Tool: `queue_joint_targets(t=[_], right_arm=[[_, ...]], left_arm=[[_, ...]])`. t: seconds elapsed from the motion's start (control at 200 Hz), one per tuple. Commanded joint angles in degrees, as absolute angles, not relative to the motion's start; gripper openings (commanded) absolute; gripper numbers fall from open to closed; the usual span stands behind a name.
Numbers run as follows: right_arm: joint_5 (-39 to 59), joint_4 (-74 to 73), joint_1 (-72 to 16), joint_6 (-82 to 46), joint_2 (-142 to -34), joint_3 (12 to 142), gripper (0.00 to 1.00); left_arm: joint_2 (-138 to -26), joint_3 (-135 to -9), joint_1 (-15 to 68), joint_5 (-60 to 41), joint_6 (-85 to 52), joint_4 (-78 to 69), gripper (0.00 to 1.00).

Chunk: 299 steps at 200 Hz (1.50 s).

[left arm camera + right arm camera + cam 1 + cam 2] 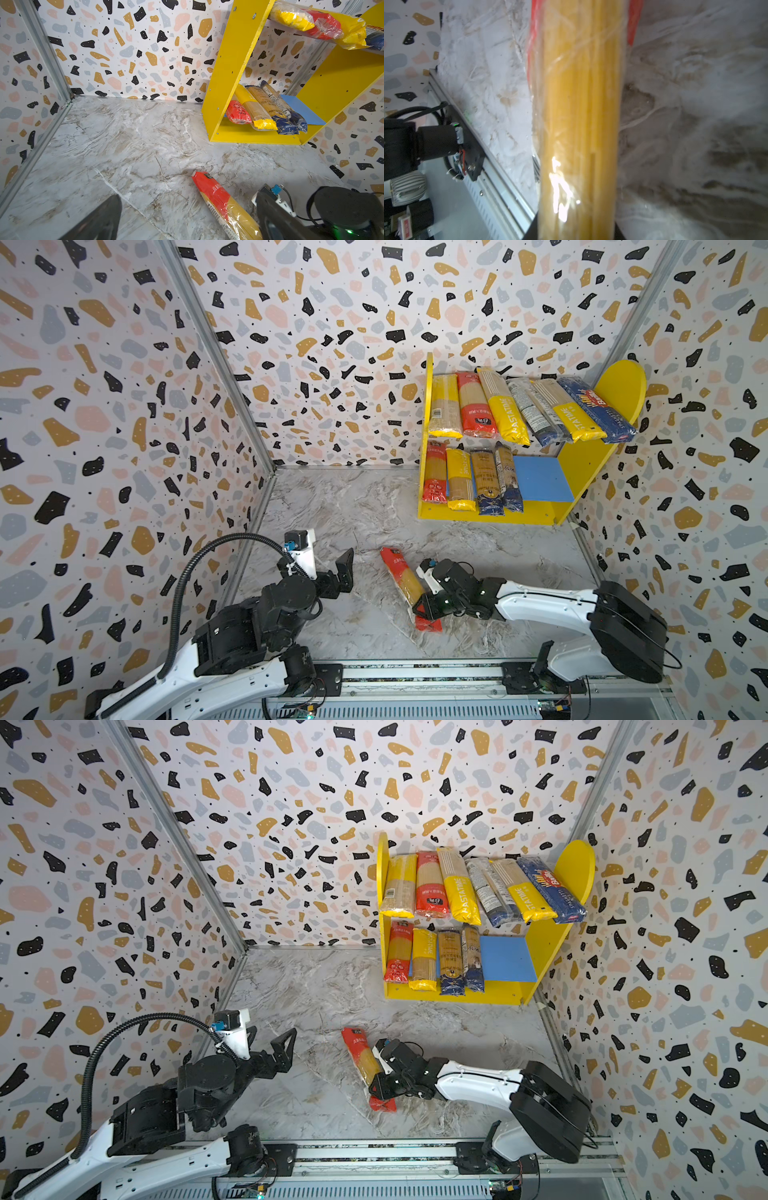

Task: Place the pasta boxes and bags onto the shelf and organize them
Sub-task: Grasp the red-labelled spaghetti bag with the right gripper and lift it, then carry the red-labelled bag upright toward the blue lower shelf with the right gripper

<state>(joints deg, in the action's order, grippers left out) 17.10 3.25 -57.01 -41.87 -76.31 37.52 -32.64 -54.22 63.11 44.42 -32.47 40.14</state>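
Eleven spaghetti packs show in both top views. Three are red spaghetti packs (pixel 474 406) (pixel 435 472) (pixel 401 576). Four are yellow packs (pixel 505 410) (pixel 567 412) (pixel 460 481), two of them legibly PASTATIME. Four are dark blue packs (pixel 540 423) (pixel 486 481) (pixel 509 479), counting one Barilla pack (pixel 596 408).

One yellow shelf (pixel 586 464) stands at upper right, with six packs in its top row and four in its lower row. One pack is held by the right gripper over the marble table (pixel 332 510) at lower centre.

Two robot arms (pixel 232 684) (pixel 540 601) run along the bottom edge.
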Motion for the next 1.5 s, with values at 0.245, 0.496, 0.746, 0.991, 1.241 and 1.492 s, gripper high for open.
queue_joint_targets(t=[0.245,0.496,0.746,0.991,1.241,1.492], right_arm=[[15.5,12.6,-47.2,-36.3,-49.3,36.5,0.08],[11.1,23.8,-37.2,-32.4,-42.2,41.4,0.08],[7.4,27.9,-27.4,-29.1,-43.1,48.3,0.08],[6.2,28.9,-21.2,-25.8,-47.5,56.4,0.08],[3.5,29.4,-17.8,-23.2,-50.9,60.4,0.08],[-4.4,27.8,-11.7,-17.8,-58.5,64.6,0.08]], left_arm=[[-38.5,-51.8,63.1,41.1,-30.4,28.9,0.99],[-43.9,-52.0,63.1,37.3,-28.9,23.1,0.99],[-48.9,-51.8,63.1,34.7,-27.2,18.8,0.99],[-52.0,-53.1,63.1,32.4,-25.2,16.5,0.99],[-51.8,-52.6,63.1,33.2,-23.3,16.1,0.99],[-53.9,-53.8,63.0,33.3,-21.0,15.4,0.99]])
